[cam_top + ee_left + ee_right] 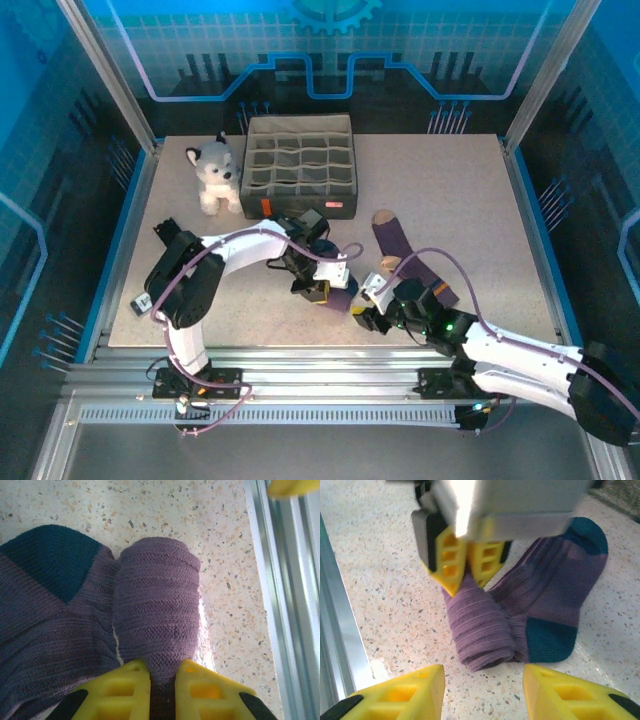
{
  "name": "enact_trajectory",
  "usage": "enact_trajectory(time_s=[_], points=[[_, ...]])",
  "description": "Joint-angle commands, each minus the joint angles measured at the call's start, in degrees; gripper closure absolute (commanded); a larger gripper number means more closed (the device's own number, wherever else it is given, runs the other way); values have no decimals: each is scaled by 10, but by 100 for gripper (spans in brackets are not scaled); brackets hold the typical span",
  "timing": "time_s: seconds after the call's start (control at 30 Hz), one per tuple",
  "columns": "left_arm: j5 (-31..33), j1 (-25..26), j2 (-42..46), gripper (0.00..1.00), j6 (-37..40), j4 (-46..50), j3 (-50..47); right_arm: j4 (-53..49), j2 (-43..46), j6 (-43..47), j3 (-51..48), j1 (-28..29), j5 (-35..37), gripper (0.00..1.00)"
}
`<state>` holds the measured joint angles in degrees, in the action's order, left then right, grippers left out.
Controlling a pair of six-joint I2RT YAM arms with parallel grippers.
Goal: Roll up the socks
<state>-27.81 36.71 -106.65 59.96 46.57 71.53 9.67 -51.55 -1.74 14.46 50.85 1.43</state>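
Note:
A purple sock with navy toe and heel (pixel 555 590) lies on the table, one end rolled into a tight roll (pixel 480 625). My left gripper (pixel 162 680) is shut on the far end of that roll (pixel 157 600); it shows as yellow fingers (pixel 451 565) pinching the roll from above in the right wrist view. My right gripper (pixel 484 690) stands open just short of the roll's near end, touching nothing. From above, the two grippers (pixel 318 290) (pixel 368 315) flank the roll (pixel 338 297). The second purple sock, with tan toe and heel (pixel 395 240), lies flat to the right, partly under the right arm.
A grey divided organizer box (pixel 300 165) stands at the back centre, with a grey-and-white plush husky (pixel 215 175) to its left. The metal rail of the table's near edge (pixel 335 645) runs close to the roll.

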Motion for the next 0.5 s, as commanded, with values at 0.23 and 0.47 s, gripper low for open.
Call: enact_trajectory(time_s=[0.23,0.47], points=[[-54,-14,-48,100,11,109,66,132,-115,114,5,71,79,49],[-58,-15,-47,100,15,113,65,175,-175,114,11,75,94,47]])
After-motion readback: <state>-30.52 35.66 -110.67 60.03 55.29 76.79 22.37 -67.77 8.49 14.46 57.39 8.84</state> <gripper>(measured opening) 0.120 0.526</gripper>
